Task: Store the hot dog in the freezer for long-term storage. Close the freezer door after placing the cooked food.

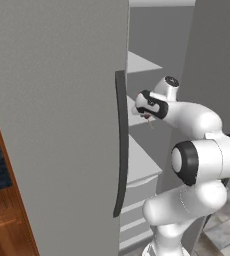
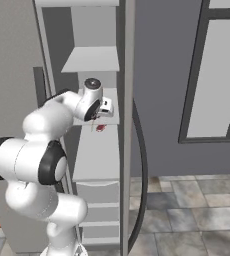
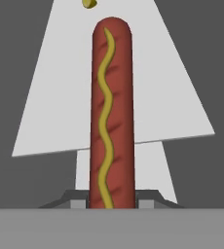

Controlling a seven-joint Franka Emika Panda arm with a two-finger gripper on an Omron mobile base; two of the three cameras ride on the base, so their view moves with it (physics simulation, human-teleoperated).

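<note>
Grey fills the left of the left base view: the closed twin door (image 1: 57, 125), with a dark handle (image 1: 121, 145) down its right edge. Right of that handle the freezer (image 1: 142, 165) stands open, white shelves (image 1: 142, 62) stacked inside, and the white arm (image 1: 197, 160) reaches in from the lower right. Its hand (image 1: 148, 116) sits at the level of the middle shelves, with a thin reddish sliver hanging just below it; from this side the sliver is too small to name.

The right base view shows the same reach from the other side. Here the arm rises at lower left, the hand (image 2: 103, 114) points down over a white shelf (image 2: 98, 150), and a small red tip shows just under it. Right of the shelves the freezer door (image 2: 128, 125) is seen edge-on, swung open, its long dark handle (image 2: 143, 175) bowing out from it. Further right are a grey wall, a dark-framed window (image 2: 217, 75) and tiled floor (image 2: 197, 210).

The hand view gives what the other two cannot: the hot dog (image 3: 111, 112), reddish-brown with a wavy yellow line of mustard along it, stands straight up between the two fingertips (image 3: 77, 203), which are closed tight on its lower end. Behind it lies a white shelf surface against dark grey.
</note>
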